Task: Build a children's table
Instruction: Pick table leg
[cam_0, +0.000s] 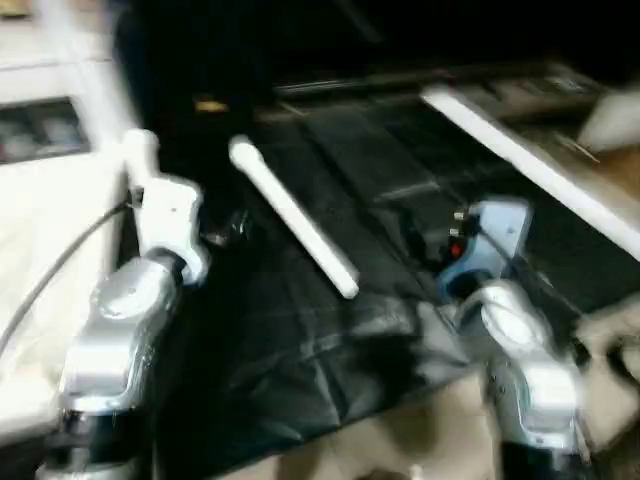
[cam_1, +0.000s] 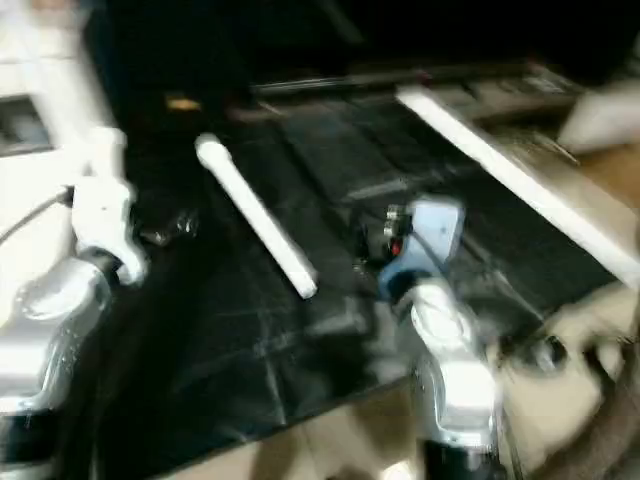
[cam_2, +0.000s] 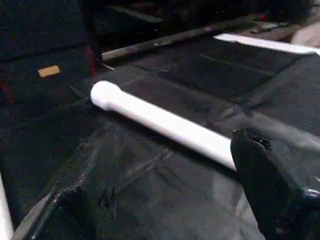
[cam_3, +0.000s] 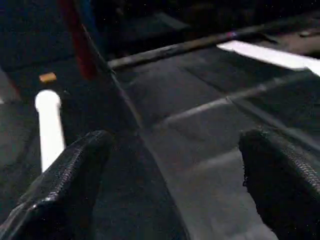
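One white table leg (cam_0: 295, 220) lies slanted on the black sheet between my two arms, its rounded end (cam_2: 105, 94) pointing away from me. My left gripper (cam_0: 225, 230) hangs just left of the leg, well above the sheet. In its wrist view the leg runs behind one black finger (cam_2: 272, 190), and nothing is held. My right gripper (cam_3: 170, 185) hovers right of the leg with its jaws wide apart and nothing between them. A long flat white part of the table (cam_0: 530, 160) lies at the far right.
The black sheet (cam_0: 300, 340) covers the work area, and its near edge meets the beige floor (cam_0: 420, 440). A white cabinet (cam_0: 40, 130) stands at the left, with a black cable (cam_0: 60, 265) beside my left arm. A dark bar (cam_3: 175, 47) crosses the back.
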